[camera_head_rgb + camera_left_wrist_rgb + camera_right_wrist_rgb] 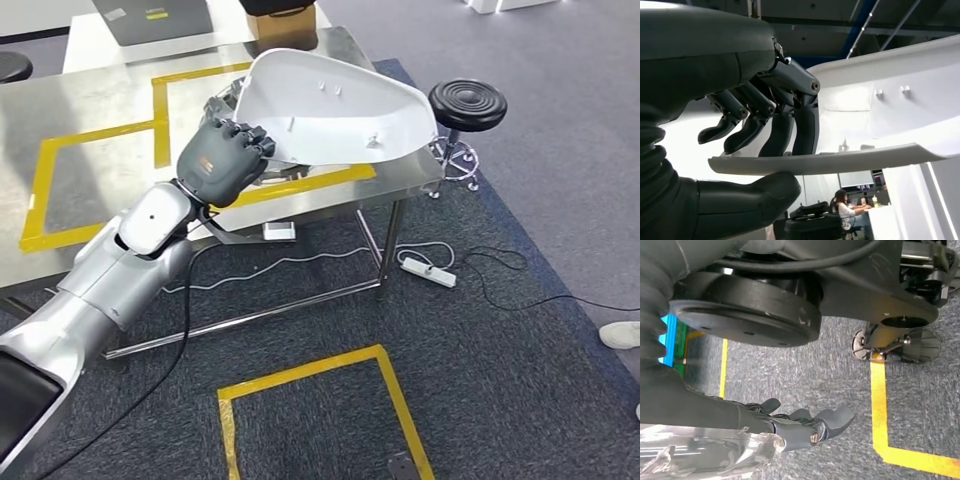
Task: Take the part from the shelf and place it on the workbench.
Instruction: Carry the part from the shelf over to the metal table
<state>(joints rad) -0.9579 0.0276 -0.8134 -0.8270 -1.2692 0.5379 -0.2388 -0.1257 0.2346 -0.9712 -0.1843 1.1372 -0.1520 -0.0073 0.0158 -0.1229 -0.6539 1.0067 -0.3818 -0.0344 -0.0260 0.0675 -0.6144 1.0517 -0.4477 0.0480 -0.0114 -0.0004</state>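
Over the workbench, part gripped at its rim by left hand, thumb under and fingers on top, presumably to keep it level for set-down; right hand slack, holding nothing.

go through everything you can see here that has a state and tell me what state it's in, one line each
left hand: grips the white part's edge, thumb on one face, fingers on the other.
white part: held over the workbench, tilted; whether it touches the top is unclear.
right hand: hangs over the carpet, holding nothing, fingers slightly curled and apart.
workbench: steel top marked with yellow tape.
stool: upright beside the workbench, unoccupied.
power strip: lying on the carpet, cables attached.
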